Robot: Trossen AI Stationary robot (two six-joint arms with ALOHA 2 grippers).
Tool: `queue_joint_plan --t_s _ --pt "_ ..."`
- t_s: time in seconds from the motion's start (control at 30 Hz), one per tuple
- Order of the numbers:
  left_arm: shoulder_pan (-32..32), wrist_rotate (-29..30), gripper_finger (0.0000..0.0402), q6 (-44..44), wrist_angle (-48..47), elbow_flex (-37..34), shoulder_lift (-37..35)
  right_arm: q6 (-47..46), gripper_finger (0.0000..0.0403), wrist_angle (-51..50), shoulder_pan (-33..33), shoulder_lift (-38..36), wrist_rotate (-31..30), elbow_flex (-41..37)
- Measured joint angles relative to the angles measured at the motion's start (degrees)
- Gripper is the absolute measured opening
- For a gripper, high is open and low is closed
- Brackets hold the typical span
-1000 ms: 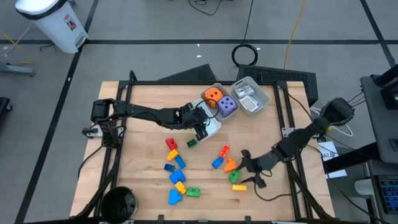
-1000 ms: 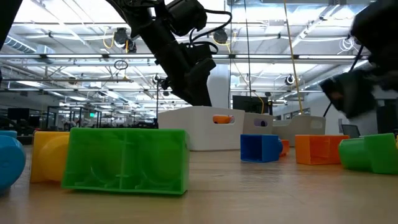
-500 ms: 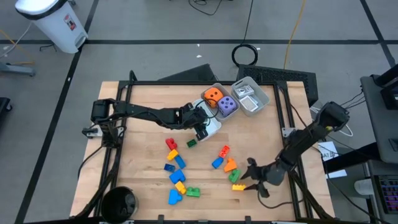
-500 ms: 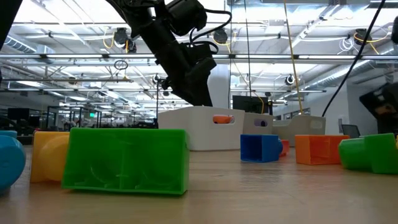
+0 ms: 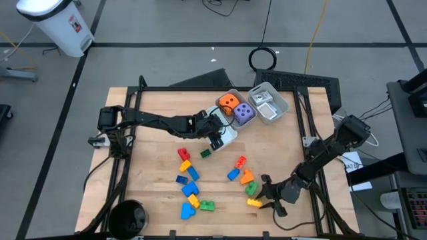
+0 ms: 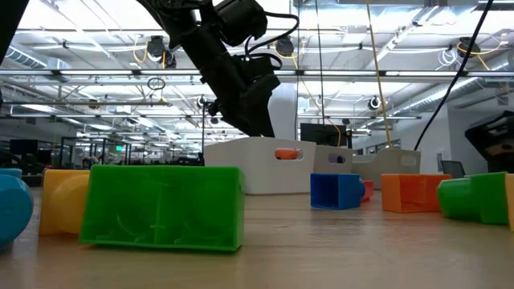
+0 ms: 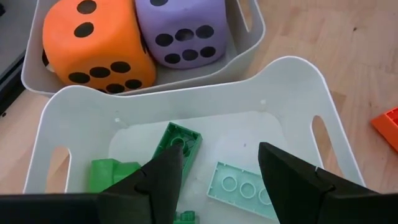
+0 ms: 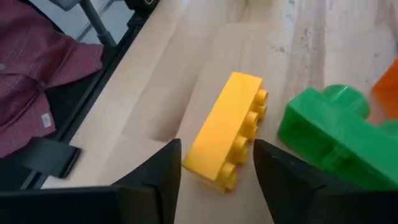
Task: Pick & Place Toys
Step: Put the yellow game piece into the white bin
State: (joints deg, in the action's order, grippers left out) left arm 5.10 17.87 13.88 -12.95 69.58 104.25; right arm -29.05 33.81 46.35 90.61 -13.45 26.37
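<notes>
Yellow is the colour in hand: an oblong yellow studded plastic brick (image 8: 227, 134) lies on the wooden table (image 5: 153, 113) at about five o'clock from its middle, taking twelve as the far edge in the overhead view. The right tool (image 5: 269, 197) is down at it, its fingers spread to either side of the brick's near end and not visibly pinching it. The step looks like the reach-and-grasp. The next move calls for pressing the fingers together across the brick's narrow sides, and for keeping clear of the green knobbed brick (image 8: 329, 140) just beside it at its one o'clock. The left tool (image 7: 217, 162) hangs spread and empty over a white plastic tray (image 7: 292, 81) just past the table's middle, toward twelve. That tray holds at least two green bricks (image 7: 177, 146) and one pale mint studded plate (image 7: 239, 186). At one o'clock a second white tray (image 5: 235, 93) carries two dotted dice, one orange (image 5: 228, 102) and one purple (image 5: 243, 113). One grey tray (image 5: 283, 105) stands beside it, its contents too small to count. Loose on the table I count about fourteen bricks: roughly nine toward seven o'clock and five toward five.
</notes>
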Motion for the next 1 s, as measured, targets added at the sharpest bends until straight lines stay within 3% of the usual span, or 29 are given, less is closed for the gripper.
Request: queue_joint_plan --t_s 0.43,0.5,0.67,0.87,1.0 --pt "0.0 0.02 0.0216 0.43 -0.01 0.0 0.0 4.74 0.0054 -0.87 -1.73 -0.49 0.69 -0.09" --pt "0.0 0.0 0.0216 0.82 -0.01 0.0 0.0 4.69 0.0051 -2.57 -1.77 -1.93 1.69 -0.09" --pt "0.0 0.02 0.0216 2.32 0.02 0.0 0.0 5.59 0.0052 -6.8 -1.76 -9.95 1.03 -0.13" --pt "0.0 -0.1 0.0216 0.78 3.05 0.0 0.0 15.8 0.0064 -7.53 -3.04 -23.36 -6.51 -0.11" --pt "-0.09 -2.65 0.0216 -3.45 9.22 0.0 0.0 18.41 0.006 -9.65 -7.63 -31.24 -10.79 -0.11"
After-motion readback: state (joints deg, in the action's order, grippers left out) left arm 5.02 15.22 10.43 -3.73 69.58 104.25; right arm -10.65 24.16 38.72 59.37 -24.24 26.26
